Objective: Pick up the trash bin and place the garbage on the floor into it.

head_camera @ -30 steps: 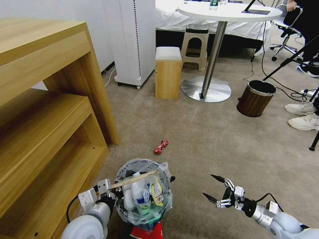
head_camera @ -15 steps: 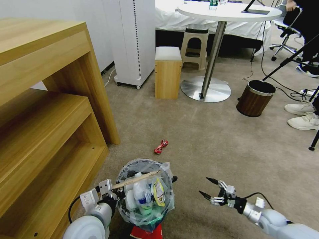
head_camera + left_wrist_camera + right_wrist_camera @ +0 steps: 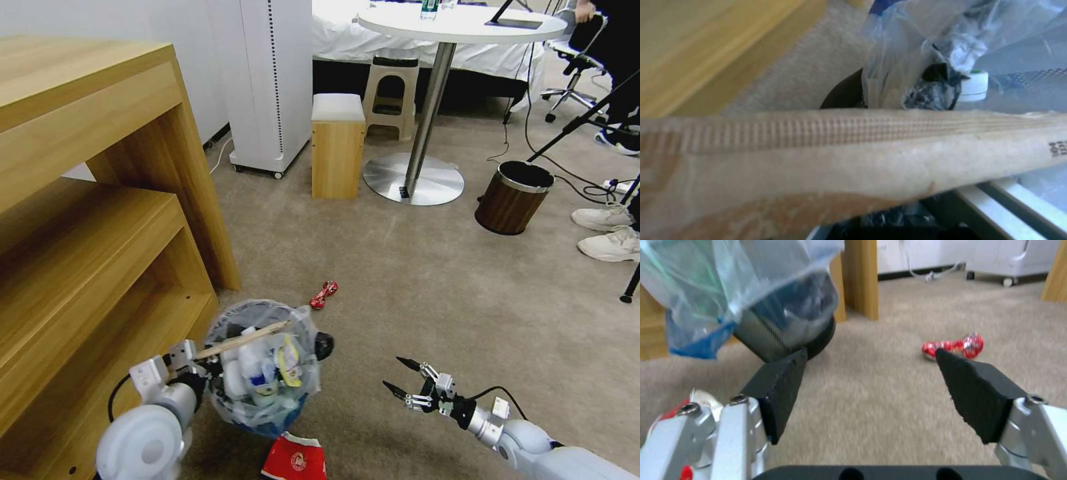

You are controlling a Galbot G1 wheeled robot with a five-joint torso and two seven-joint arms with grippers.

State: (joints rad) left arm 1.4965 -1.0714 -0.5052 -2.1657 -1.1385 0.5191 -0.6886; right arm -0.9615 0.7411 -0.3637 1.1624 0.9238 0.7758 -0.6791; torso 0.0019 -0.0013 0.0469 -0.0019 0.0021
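Gripping the trash bin (image 3: 261, 370) at its near-left rim, the left end effector (image 3: 193, 373) holds the bin tilted and lifted off the floor (image 3: 427, 280), beside the lower shelf of the wooden shelving unit (image 3: 87, 253). The bin's clear plastic liner bulges with garbage: a wooden stick (image 3: 243, 339) in its paper sleeve lies across the mouth, with a plastic bottle (image 3: 257, 377) and a yellow-edged wrapper (image 3: 289, 360) beneath it. In the left wrist view the paper-sleeved stick crosses close in front of the lens, with the crinkled liner and a white bottle cap (image 3: 973, 86) behind (the fingers themselves are hidden there, so the clamp on the rim is read from the head view).

The right end effector (image 3: 403, 387) hovers low over the carpet to the right of the bin, jaws spread wide and holding nothing. Its wrist view looks between the two black pads (image 3: 782, 390) toward a red wrapper (image 3: 953, 346) lying on the floor ahead, with the bin's dark mesh base to one side. A red paper cup (image 3: 293, 459) lies on the carpet just below the bin. Farther off stands a brown wood-grain bin (image 3: 513, 197) near the round tabletop's pedestal base (image 3: 413, 179).
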